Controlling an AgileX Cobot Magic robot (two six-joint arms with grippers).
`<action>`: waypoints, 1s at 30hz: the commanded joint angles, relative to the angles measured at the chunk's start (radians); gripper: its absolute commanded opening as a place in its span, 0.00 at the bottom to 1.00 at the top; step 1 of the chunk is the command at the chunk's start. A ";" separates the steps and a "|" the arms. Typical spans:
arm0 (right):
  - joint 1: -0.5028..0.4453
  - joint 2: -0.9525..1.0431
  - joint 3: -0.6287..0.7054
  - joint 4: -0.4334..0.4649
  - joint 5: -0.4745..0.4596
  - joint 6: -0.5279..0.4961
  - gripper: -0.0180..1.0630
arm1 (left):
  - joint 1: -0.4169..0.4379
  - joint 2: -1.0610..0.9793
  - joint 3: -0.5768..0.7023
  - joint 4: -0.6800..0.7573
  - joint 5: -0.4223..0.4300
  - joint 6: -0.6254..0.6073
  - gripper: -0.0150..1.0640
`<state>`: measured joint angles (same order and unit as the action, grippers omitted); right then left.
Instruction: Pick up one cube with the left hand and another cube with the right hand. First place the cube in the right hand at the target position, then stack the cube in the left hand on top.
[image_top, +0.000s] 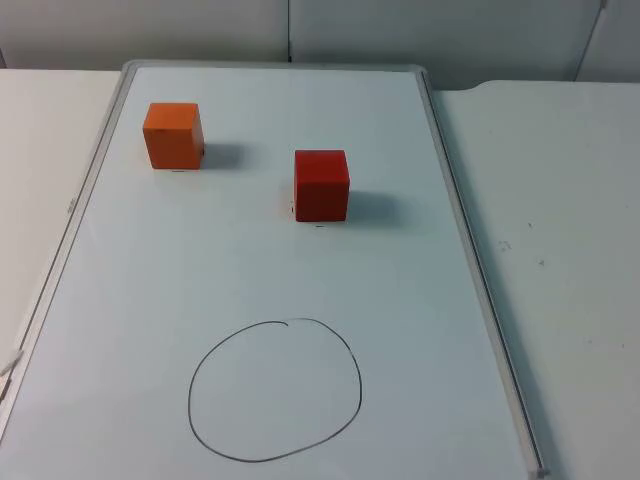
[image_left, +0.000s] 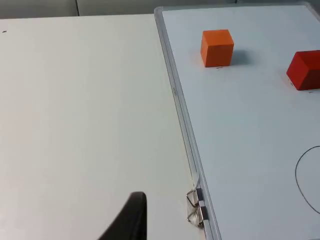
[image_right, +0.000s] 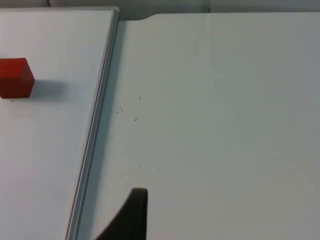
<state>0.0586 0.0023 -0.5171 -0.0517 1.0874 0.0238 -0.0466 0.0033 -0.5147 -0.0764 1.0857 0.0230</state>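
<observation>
Jaws on both arms cannot be judged as apart or together, since just one black fingertip of each is in sight. Left gripper (image_left: 131, 220) hangs over the bare white surface (image_left: 75, 125) to the left of a whiteboard (image_top: 260, 270), near two metal clips (image_left: 194, 207) fixed on the board's frame. On the board, which lies flat with a thin metal frame, an orange cube (image_top: 173, 135) sits upright near the far left corner. A red cube (image_top: 321, 185) sits upright further right and a little nearer, well apart from the orange one. Nearer still, a hand-drawn black circle (image_top: 275, 390) marks the board, with neither cube inside it. Both cubes rest untouched. Right gripper (image_right: 131, 217) hangs over the white surface to the right of the board's frame, well apart from the red cube. Behind the surface stands a grey partition wall (image_top: 300, 30).
</observation>
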 joint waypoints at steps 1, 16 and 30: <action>-0.004 -0.002 0.007 0.002 -0.009 0.002 0.99 | 0.003 -0.003 -0.006 -0.007 -0.022 -0.008 0.99; -0.004 -0.002 0.007 0.002 -0.009 0.002 0.99 | 0.003 0.294 -0.202 -0.046 -0.189 -0.005 0.99; -0.004 -0.002 0.007 0.002 -0.009 0.002 0.99 | 0.003 0.687 -0.427 -0.046 -0.317 0.061 0.99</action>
<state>0.0586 0.0023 -0.5171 -0.0517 1.0874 0.0238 -0.0466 0.6613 -0.9201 -0.1112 0.7977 0.0786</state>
